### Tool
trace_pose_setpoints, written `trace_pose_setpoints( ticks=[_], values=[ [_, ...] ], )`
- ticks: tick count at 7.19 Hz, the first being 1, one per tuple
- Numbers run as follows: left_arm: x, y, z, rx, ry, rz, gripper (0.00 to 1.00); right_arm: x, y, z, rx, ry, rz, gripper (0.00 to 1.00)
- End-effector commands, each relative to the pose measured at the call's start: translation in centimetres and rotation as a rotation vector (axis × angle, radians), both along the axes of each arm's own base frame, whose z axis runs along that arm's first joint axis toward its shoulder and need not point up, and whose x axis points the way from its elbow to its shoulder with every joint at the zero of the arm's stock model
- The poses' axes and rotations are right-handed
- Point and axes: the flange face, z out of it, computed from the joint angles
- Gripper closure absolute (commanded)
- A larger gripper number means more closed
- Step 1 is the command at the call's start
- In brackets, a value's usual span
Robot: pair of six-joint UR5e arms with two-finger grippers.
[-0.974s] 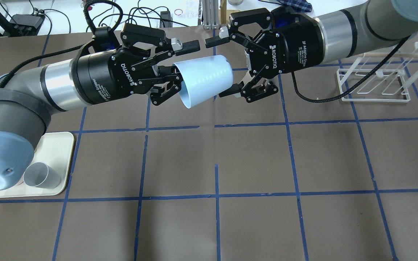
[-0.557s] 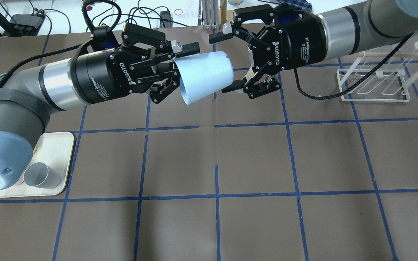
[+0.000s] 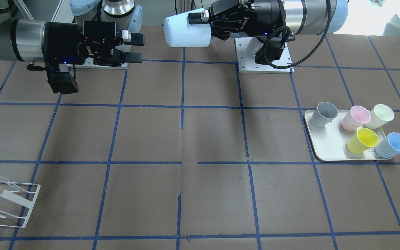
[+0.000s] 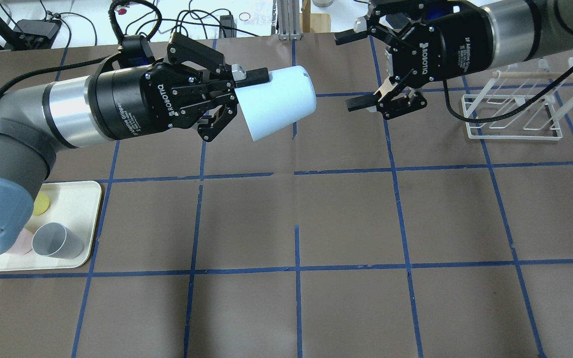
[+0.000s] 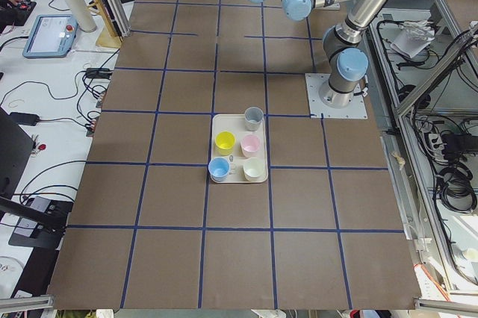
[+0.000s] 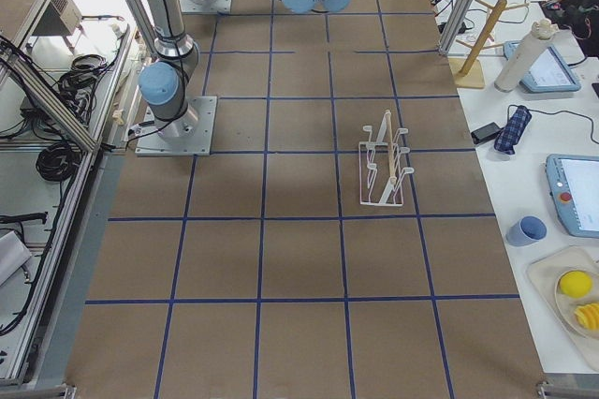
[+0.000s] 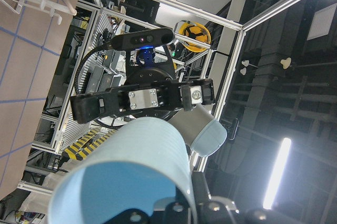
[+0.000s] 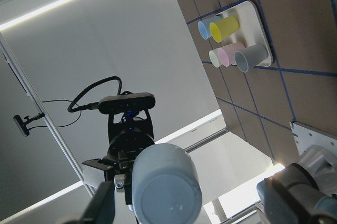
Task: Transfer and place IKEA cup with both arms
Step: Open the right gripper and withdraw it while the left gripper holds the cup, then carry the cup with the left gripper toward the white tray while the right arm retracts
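My left gripper [image 4: 239, 99] is shut on the rim of the pale-blue IKEA cup [image 4: 277, 102]. It holds the cup on its side in the air, base toward my right gripper [image 4: 350, 69]. The right gripper is open and empty, a clear gap to the right of the cup's base. In the front-facing view the cup [image 3: 186, 33] is at top centre in the left gripper [image 3: 203, 27], and the right gripper [image 3: 136, 48] is open to its left. The left wrist view shows the cup [image 7: 126, 176] close up. The right wrist view shows its base [image 8: 166, 190].
A cream tray [image 3: 325, 146] on the robot's left holds a grey cup [image 3: 323, 114], pink cup [image 3: 354, 117], cream cup [image 3: 380, 115], yellow cup [image 3: 362, 140] and a second blue cup [image 3: 392, 145]. A white wire rack [image 4: 513, 117] stands under the right arm.
The right gripper, which had its open fingers around the cup's base, has drawn back to the right, still open. The left gripper has kept the cup and shifted slightly.
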Motion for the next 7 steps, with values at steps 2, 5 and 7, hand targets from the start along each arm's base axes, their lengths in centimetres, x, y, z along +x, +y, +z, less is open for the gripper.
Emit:
trace_pose_setpoints(
  ticks=[2,5,7],
  values=[
    [5.6,-1.8,-0.6,0.029,-0.514,0.080,1.00,-3.3,0.1,-1.0,-0.143,0.332,0.253,0.00],
    [9.7,-2.3,-4.7,-0.010,-0.987,0.002,1.00,-4.8,-1.0,-1.5,-0.174,0.794,0.363,0.00],
    [18.4,-2.6,-7.7,-0.108,-1.296,-0.211,1.00,-2.1,-2.0,-1.1,-0.233,1.078,0.378,0.00]
  ],
)
